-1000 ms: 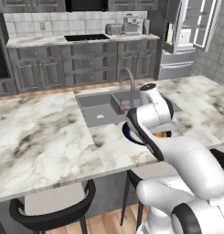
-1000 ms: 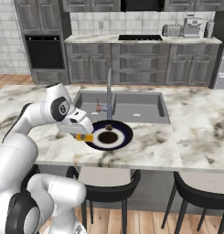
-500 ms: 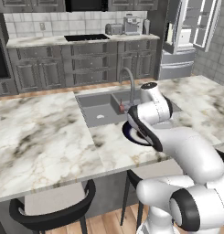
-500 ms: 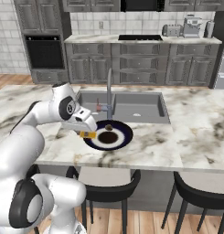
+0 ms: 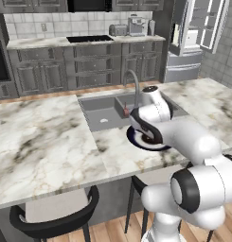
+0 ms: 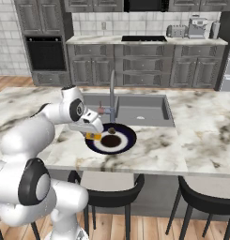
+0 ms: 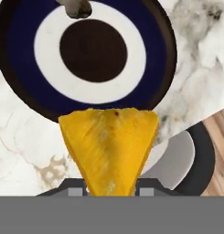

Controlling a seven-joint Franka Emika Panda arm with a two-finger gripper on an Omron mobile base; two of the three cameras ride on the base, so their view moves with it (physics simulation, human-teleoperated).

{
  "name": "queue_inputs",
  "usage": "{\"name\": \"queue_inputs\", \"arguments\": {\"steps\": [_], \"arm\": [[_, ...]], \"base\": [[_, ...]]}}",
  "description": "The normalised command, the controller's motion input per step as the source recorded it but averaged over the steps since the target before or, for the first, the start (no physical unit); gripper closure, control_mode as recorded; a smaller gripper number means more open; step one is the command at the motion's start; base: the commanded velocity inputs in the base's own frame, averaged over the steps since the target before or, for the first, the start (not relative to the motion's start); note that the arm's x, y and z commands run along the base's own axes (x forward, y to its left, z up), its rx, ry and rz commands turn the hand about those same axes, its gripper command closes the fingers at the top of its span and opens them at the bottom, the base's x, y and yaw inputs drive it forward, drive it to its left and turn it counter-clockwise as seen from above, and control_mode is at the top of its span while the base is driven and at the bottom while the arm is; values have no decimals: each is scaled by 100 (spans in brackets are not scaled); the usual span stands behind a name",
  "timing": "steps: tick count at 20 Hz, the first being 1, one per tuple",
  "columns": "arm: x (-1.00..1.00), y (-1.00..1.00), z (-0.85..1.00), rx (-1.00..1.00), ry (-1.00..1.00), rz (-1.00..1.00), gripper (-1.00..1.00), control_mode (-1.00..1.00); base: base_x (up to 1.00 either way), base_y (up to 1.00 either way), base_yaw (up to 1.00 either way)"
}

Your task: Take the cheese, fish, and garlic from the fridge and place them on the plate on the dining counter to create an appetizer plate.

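Observation:
My gripper (image 6: pixel 94 135) is shut on the cheese (image 6: pixel 94 136), a yellow-orange wedge that sits between the fingers in the hand view (image 7: pixel 109 146). The cheese hangs over the left rim of the navy plate (image 6: pixel 126 140), which lies on the dining counter (image 6: pixel 201 126) in front of the sink. In the hand view the plate (image 7: pixel 22 77) lies just beyond the wedge. A small grey-brown item (image 7: pixel 77 7) rests near its far rim; I cannot tell what it is. In the left base view my arm hides most of the plate (image 5: pixel 136 140). The fridge (image 5: pixel 183 38) stands at the back right with a door open.
The inset grey sink (image 6: pixel 135 108) and its tap (image 6: pixel 111 89) lie just behind the plate. Black stools (image 6: pixel 107 192) stand under the counter's near edge. The wall counter (image 5: pixel 84 40) with appliances runs along the back.
The gripper has carried the cheese a little to the right, from beside the plate to over its left rim. The wrist has turned slightly.

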Motion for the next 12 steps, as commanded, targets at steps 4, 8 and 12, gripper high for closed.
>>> {"name": "queue_inputs", "arguments": {"steps": [4, 8, 12], "arm": [[40, 0, -34, 0, 2, 0, 100, -100], [42, 0, -29, 0, 1, 0, 100, -100], [43, 0, -31, 0, 2, 0, 100, -100]], "base": [[0, 0, 0], [0, 0, 0], [0, 0, 0]]}}
